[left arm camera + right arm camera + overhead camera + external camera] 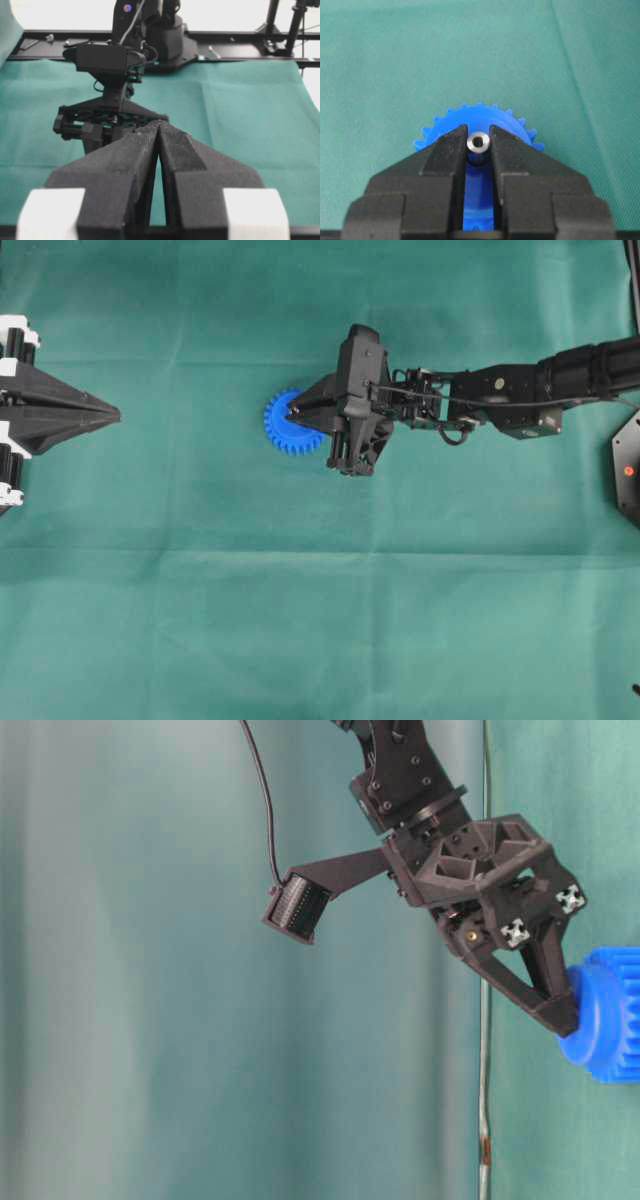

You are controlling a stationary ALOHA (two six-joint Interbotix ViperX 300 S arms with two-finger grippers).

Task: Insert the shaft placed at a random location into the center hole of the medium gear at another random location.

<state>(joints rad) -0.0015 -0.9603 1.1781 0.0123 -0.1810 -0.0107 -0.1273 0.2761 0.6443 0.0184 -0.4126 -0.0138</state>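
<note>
Now, right tool [479,150] pinching steel shaft [478,142], toothed blue gear [515,127]

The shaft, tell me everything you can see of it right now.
The shaft is a tiny silver-grey metal cylinder, shiny, with a dark round bore in its upturned end face. It stands on end, pinched between the two black fingers of the right hand, which touch its sides. It sits directly over the middle of the blue gear; its lower part is hidden, so how far it has entered the center hole cannot be told. Other views hide it.
</note>
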